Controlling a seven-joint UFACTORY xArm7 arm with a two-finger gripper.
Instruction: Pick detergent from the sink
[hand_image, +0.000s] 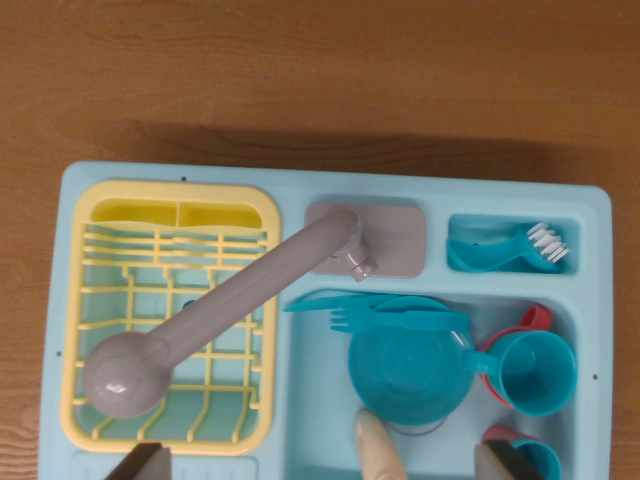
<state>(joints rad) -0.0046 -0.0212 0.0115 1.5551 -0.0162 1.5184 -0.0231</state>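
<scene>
A cream detergent bottle (379, 450) lies in the basin of the light blue toy sink (320, 185), at the bottom edge of the wrist view, partly cut off. Only the two dark fingertips (140, 463) of my gripper (322, 463) show, at the lower edge. They stand wide apart, so the gripper is open and holds nothing. The bottle lies between them, nearer the wrist view's right finger and touching neither.
Beside the bottle, a blue plate (410, 375) carries a blue fork (345, 318). Blue and red cups (530, 370) stand at the wrist view's right. A grey faucet (215, 315) reaches over the yellow dish rack (170, 315). A brush (510, 250) lies in the small compartment.
</scene>
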